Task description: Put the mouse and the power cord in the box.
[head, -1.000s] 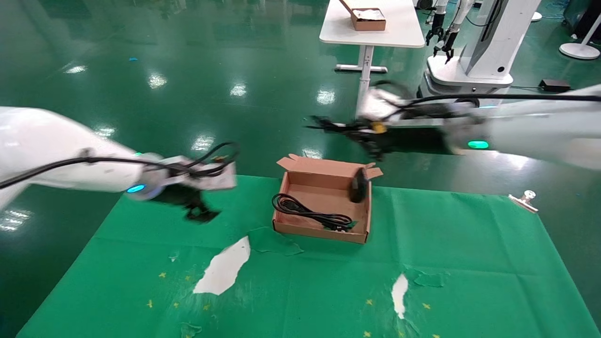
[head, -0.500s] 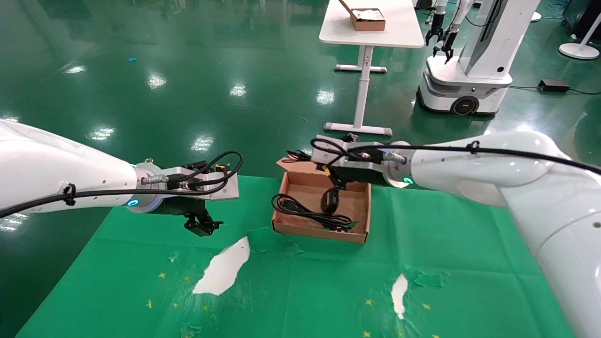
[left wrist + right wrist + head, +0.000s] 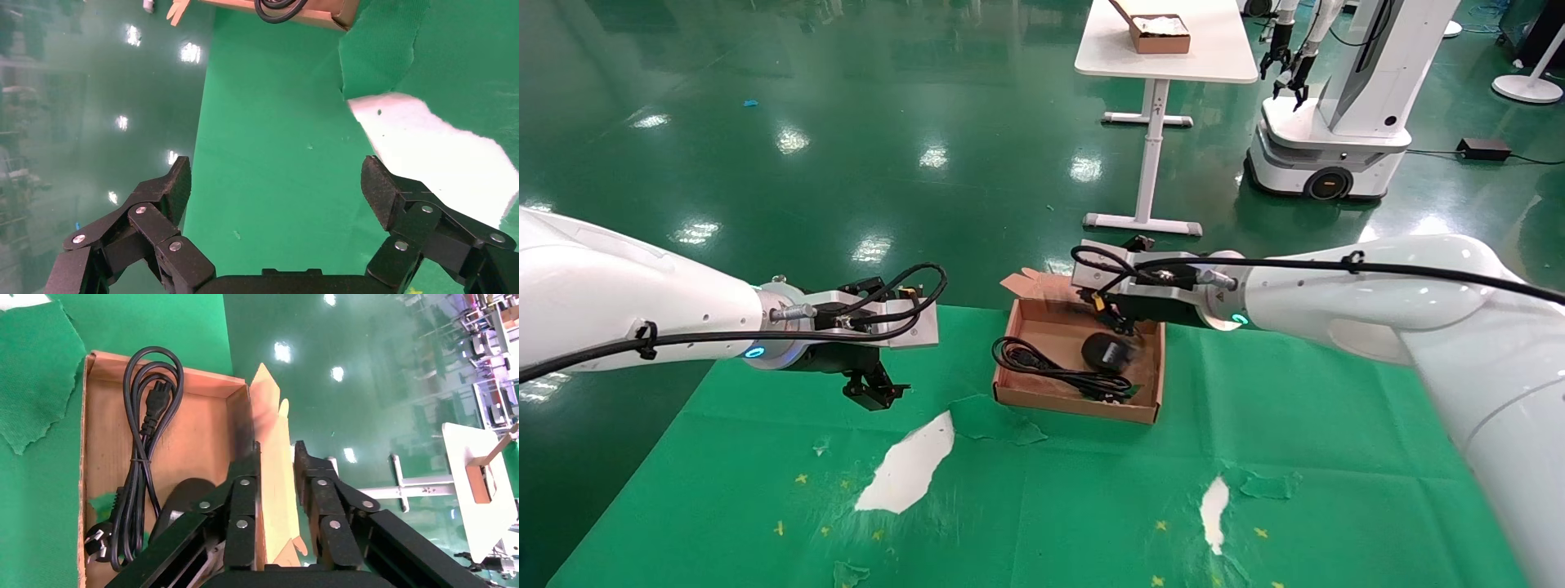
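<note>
I saw my work table covered by a green cloth that was torn in 2 places, white tabletop showing through a large tear on my left and a smaller tear on my right. The box sat directly on the cloth toward the far edge.

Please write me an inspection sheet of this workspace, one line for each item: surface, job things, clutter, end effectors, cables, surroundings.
Surface: green cloth, torn, white patches showing.
Job's things: mouse and power cord both lie in the box.
Clutter: nothing seen.
End effectors: left end effector open, over the cloth left of the box; right end effector nearly shut, empty, above the box's far wall.
Cables: power cord coiled; arm cables along both arms.
Surroundings: white table carrying a small box; another robot.
</note>
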Controlling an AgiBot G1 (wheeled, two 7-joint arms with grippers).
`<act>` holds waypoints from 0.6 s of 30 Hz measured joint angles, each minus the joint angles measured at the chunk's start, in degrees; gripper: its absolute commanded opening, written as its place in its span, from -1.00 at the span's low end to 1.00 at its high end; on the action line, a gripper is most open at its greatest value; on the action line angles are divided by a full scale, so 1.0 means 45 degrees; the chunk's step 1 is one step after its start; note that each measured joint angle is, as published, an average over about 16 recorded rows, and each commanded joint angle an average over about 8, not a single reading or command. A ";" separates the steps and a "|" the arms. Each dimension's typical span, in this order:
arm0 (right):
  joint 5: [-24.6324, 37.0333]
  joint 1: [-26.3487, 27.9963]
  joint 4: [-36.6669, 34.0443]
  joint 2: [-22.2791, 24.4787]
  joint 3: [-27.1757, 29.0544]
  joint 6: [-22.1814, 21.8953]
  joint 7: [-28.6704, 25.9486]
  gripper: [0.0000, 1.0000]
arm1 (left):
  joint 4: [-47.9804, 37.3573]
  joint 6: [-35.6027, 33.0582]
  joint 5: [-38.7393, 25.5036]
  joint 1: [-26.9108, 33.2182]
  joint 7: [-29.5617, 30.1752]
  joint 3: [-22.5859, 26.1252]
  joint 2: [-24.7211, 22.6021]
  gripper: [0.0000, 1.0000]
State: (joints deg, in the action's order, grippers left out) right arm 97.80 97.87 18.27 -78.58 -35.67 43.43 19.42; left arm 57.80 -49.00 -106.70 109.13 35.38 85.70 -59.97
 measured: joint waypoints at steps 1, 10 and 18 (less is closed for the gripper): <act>-0.0001 0.0008 0.0007 0.0007 0.0014 0.0018 -0.0002 1.00 | -0.0019 0.0003 0.0009 -0.0002 -0.0009 -0.0006 -0.0011 1.00; -0.0355 -0.0185 0.0384 0.0310 0.0203 0.0361 -0.0196 1.00 | -0.0102 0.0016 0.0058 -0.0007 -0.0062 -0.0033 -0.0057 1.00; -0.1523 -0.0943 0.1540 0.1220 0.0615 0.1249 -0.0826 1.00 | -0.0114 0.0018 0.0067 -0.0008 -0.0072 -0.0037 -0.0065 1.00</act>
State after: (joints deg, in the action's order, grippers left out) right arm 90.95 93.63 25.19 -73.09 -32.90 49.05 15.70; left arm 57.28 -48.92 -106.40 109.10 35.06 85.53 -60.26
